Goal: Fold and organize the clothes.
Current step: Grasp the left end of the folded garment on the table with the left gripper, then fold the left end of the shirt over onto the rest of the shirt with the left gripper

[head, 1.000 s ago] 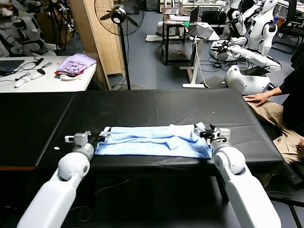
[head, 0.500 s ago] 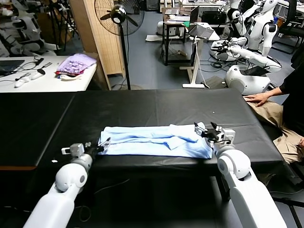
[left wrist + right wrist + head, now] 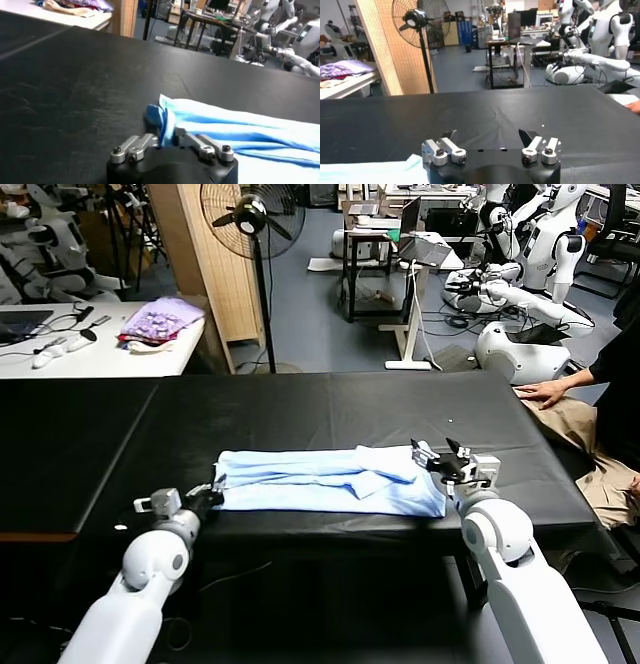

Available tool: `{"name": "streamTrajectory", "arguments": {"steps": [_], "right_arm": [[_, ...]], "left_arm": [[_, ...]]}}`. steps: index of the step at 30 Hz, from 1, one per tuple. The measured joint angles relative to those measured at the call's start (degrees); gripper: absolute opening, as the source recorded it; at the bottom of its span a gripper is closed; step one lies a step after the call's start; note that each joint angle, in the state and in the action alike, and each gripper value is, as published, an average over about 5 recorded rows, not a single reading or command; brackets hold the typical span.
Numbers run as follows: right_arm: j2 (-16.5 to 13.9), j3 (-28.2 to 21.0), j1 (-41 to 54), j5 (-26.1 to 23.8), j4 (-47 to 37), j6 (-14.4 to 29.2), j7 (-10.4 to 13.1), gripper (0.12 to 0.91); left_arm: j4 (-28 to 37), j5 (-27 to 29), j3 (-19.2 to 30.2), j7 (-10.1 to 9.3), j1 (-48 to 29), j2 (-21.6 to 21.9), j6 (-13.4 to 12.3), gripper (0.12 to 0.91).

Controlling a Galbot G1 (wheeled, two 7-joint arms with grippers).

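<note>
The clothes, one pale light-blue T-shirt [image 3: 330, 479], lie folded into a long strip across the black table [image 3: 300, 404]. My left gripper [image 3: 208, 495] is at the strip's left end, near the table's front edge. In the left wrist view that gripper [image 3: 167, 138] is closing on a bunched edge of the T-shirt [image 3: 240, 132]. My right gripper [image 3: 438, 458] hovers at the strip's right end. Seen from the right wrist, it [image 3: 489, 135] stands open with nothing between its fingers. A corner of the T-shirt [image 3: 370, 172] shows beside it.
A white side table [image 3: 90, 349] at the back left carries a purple-lilac bundle [image 3: 160, 317]. A standing fan [image 3: 245, 214] and a wooden panel [image 3: 215, 264] stand behind the table. A person [image 3: 610, 384] sits at the table's right end with a hand on their knee.
My left gripper came down and began closing on the T-shirt's left end. My right gripper drifted slightly to the right and stayed open.
</note>
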Motion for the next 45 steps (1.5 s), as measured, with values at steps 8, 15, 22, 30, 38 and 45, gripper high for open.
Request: {"name": "streamTrajectory", "arguments": {"steps": [8,15,22,30,38,45], "right_arm": [[-0.1,1.6,-1.1,0.0,2.0,-0.5,0.3,0.798],[0.3,1.6,-2.0,-0.5,3.3,-0.7,0.4,0.798],[1.3,1.5,-3.7,-2.1,3.8,-0.6,0.3,0.798],[1.5,2.5,-5.8,-2.8,4.9,-0.6,0.3,0.798],[1.8,2.3,-6.1,-3.1,5.2,-0.8,0.3,0.798],[2.2,1.5,-6.0,-3.6,5.1,-0.9,0.3,0.798]], "left_arm": [[0.4,17.4,-1.3,1.27,0.1,6.6,-3.4,0.165],[2.0,22.2,-2.6,0.62,-0.2,18.9,-4.4,0.165],[-3.8,14.8,-0.2,-2.56,0.2,21.0,0.6,0.165],[-12.7,-1.0,6.4,-6.81,-2.2,10.8,4.5,0.165],[-12.7,-3.4,11.2,-6.85,-4.9,0.6,3.6,0.165],[-10.9,-2.2,13.0,-6.40,-5.5,-4.5,2.9,0.165]]}}
